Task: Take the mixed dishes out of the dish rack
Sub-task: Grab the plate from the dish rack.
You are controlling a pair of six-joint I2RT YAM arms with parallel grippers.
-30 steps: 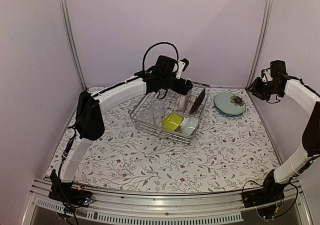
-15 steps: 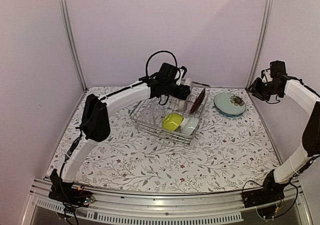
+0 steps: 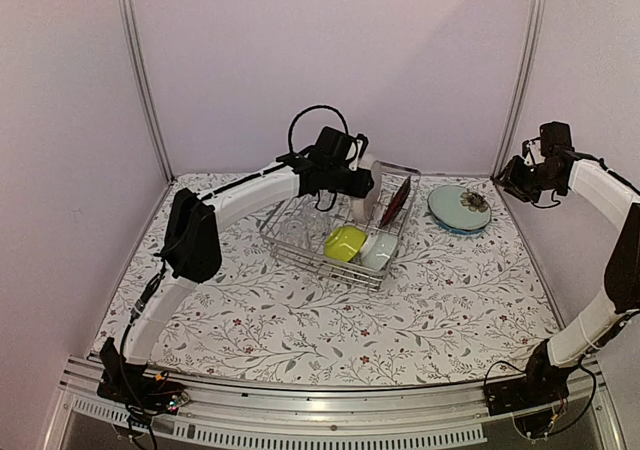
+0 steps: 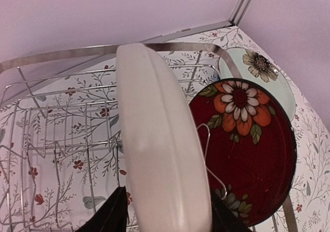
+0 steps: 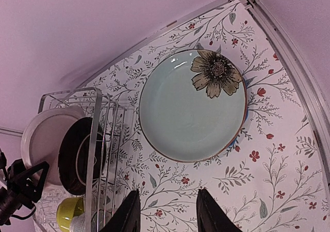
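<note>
While the left gripper [image 4: 167, 197] pinches the white plate [image 4: 160, 139] in the rack [image 4: 51, 72], the right gripper [image 5: 168, 193] hangs half-open, empty.

The top external view sits high behind the table's [image 3: 300, 320] near edge and faces the far wall [image 3: 330, 60]. It is distant enough to take in the whole table, with the dish rack [image 3: 300, 228] at far centre. The left wrist view hangs close over the rack's right end, looking down toward the far right corner. The white plate [image 4: 160, 139], seen edge-on, fills its middle, and the dark red plate [image 4: 252, 154] stands just to the right. The right wrist view looks down from higher up over that same corner, onto the pale green plate [image 5: 191, 108]. All three views share these plates and the rack's right end.
</note>
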